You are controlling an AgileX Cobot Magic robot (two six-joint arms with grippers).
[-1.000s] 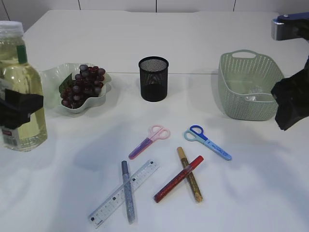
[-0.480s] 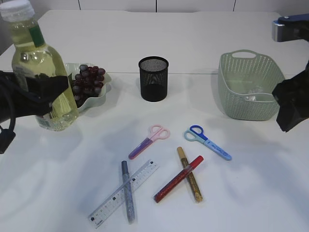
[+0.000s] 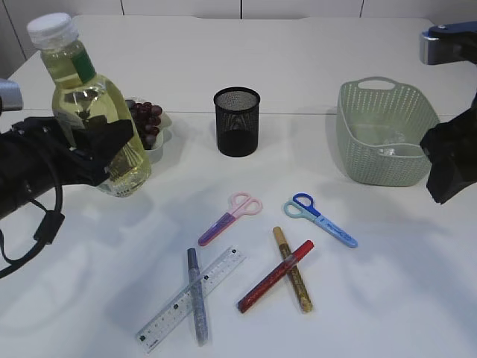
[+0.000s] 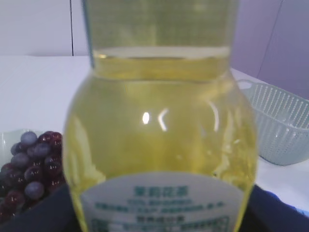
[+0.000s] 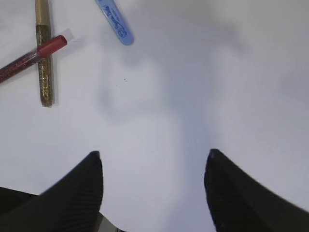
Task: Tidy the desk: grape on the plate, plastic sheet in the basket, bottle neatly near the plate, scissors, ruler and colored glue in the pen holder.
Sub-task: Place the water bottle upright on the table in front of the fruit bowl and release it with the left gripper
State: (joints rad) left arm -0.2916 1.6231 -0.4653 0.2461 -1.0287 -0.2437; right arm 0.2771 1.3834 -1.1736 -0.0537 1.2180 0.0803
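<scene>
Left gripper [image 3: 104,153] grasping tilted bottle [image 3: 93,112] just beside grape plate [image 3: 158,134] at 10 o'clock, right gripper [image 5: 152,166] released, empty over table [image 5: 193,87] at 3 o'clock, 2 scissors [image 3: 320,218], ruler [image 3: 191,298] at 6 o'clock

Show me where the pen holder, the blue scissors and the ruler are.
pen holder [image 3: 237,128], exterior view, front mesh wall.
blue scissors [image 3: 326,223], exterior view, middle of the sheathed blades.
ruler [image 3: 216,274], exterior view, upper half of the strip.
</scene>
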